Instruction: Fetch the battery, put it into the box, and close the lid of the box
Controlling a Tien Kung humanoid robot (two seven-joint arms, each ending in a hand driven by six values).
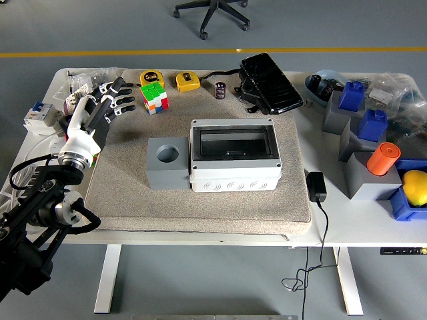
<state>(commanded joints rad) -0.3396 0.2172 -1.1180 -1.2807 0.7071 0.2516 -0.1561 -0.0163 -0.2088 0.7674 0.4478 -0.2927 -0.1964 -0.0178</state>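
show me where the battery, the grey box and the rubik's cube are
battery [220, 90], head view, middle of its dark upright body
grey box [234, 175], head view, its front wall
rubik's cube [154, 98], head view, its colourful front face

You're in a robotics lab or workshop: a height-adjustable white bench [347, 227] on a grey floor with a yellow line [200, 51], an office chair [212, 13] beyond it, and tape measures [187, 81], a circuit breaker [37, 117] and foam fixtures [363, 170] as test props.
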